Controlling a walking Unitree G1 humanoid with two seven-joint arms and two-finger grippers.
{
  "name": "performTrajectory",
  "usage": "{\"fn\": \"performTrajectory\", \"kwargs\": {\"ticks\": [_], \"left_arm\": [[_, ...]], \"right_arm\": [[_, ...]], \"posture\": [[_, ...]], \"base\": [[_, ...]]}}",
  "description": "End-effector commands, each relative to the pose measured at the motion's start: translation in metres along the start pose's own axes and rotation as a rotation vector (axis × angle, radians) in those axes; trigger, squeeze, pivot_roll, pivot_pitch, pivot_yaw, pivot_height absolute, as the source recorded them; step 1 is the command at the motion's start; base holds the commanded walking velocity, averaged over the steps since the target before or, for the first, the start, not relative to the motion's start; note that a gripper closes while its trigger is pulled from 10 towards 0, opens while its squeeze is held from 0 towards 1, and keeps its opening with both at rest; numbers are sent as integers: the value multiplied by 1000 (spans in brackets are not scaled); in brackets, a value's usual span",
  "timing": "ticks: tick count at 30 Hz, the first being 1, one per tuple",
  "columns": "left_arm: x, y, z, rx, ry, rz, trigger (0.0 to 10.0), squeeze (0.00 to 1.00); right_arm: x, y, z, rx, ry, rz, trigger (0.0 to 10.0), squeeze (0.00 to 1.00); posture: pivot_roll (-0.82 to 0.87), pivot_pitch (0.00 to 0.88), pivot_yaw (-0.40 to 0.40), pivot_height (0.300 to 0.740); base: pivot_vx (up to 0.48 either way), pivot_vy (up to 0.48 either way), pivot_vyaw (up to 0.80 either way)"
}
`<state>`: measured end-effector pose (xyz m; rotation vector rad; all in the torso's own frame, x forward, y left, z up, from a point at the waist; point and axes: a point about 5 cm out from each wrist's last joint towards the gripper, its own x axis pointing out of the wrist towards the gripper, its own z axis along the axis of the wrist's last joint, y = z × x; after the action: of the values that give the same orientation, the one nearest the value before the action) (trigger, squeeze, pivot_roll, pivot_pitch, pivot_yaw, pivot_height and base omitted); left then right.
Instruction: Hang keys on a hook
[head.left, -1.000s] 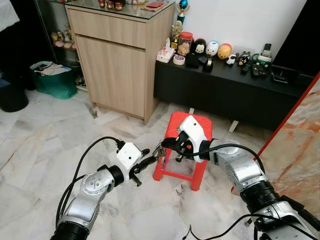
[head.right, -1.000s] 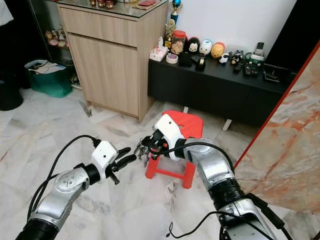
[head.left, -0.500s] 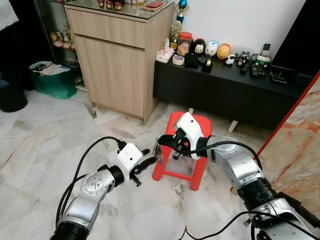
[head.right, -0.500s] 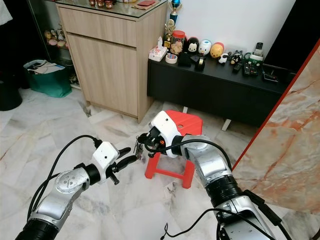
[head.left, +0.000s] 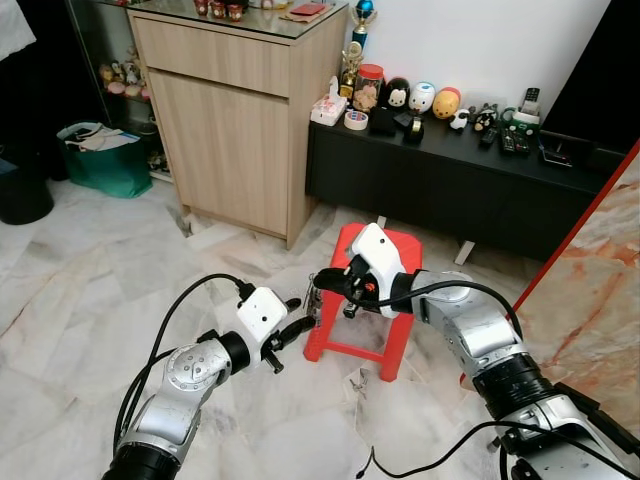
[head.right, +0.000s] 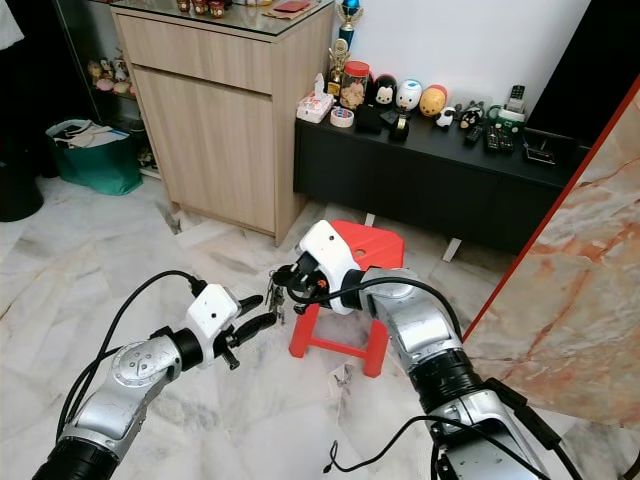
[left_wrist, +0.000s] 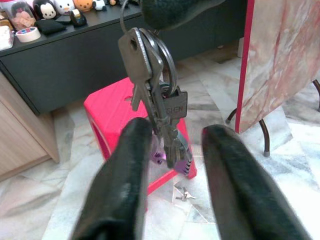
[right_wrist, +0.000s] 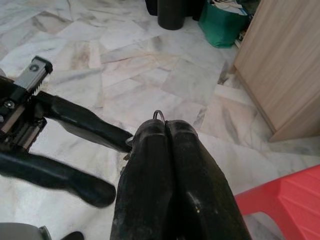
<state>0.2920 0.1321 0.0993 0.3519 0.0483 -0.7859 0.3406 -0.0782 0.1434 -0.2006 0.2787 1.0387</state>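
Mid-frame handover: right gripper (head.left: 322, 281) pinches the ring so keys (left_wrist: 157, 107) dangle just beyond the left gripper's (left_wrist: 172, 150) spread fingers.

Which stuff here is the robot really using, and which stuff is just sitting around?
Using:
keys, hanging from the shut right claw
left claw, open around the keys

Just sitting around:
red stool
wooden cabinet
toy figures on the black bench
green bag
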Motion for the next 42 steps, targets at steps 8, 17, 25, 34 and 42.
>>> {"fn": "performTrajectory", "kwargs": {"ticks": [8, 17, 25, 34, 42], "left_arm": [[4, -1, 4, 12, 1, 4, 10000, 0], [7, 5, 2, 19, 12, 64, 10000, 0], [8, 8, 5, 19, -2, 101, 10000, 0], [6, 6, 7, 7, -15, 81, 10000, 0], [6, 5, 7, -1, -18, 68, 0, 0]], "right_arm": [[2, 4, 22, -60, -51, 27, 10000, 0], [3, 8, 22, -63, -51, 39, 10000, 0], [2, 9, 19, -63, -45, 46, 10000, 0], [1, 7, 13, -60, -22, 36, 10000, 0], [1, 7, 12, -60, -19, 35, 10000, 0]], "posture": [[102, 0, -147, 729], [102, 0, -147, 729], [102, 0, -147, 729], [103, 0, -145, 729], [103, 0, -145, 729]], "base": [[0, 0, 0], [0, 0, 0], [0, 0, 0], [0, 0, 0], [0, 0, 0]]}}
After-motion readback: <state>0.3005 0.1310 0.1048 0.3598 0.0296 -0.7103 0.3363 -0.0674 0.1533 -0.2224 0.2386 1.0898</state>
